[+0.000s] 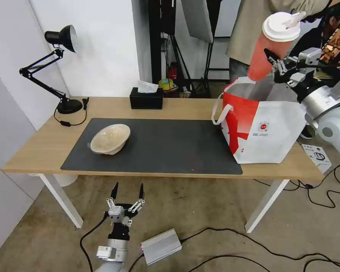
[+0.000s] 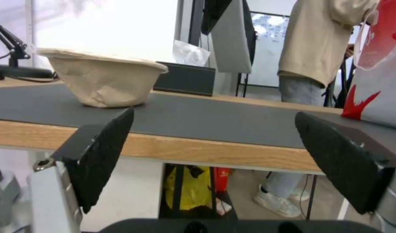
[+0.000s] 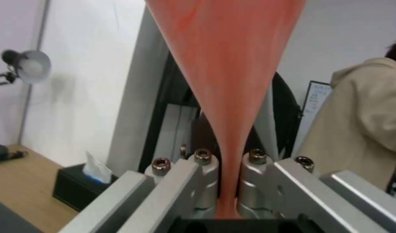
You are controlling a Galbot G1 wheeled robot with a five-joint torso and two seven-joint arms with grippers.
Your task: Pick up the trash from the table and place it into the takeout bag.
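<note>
In the head view my right gripper is shut on the tall red drink cup with a white lid, holding it tilted just above the open mouth of the red-and-white takeout bag at the table's right end. In the right wrist view the cup is pinched in the right gripper. A shallow beige bowl stands upright on the dark mat, left of centre. My left gripper is open just in front of the table's front edge. From the left wrist view the bowl sits beyond the open left gripper.
A black tissue box stands at the table's back edge and a black desk lamp at the back left corner. A white printed box stands on the floor beyond the table's right end. On the floor lie a silver box and cables.
</note>
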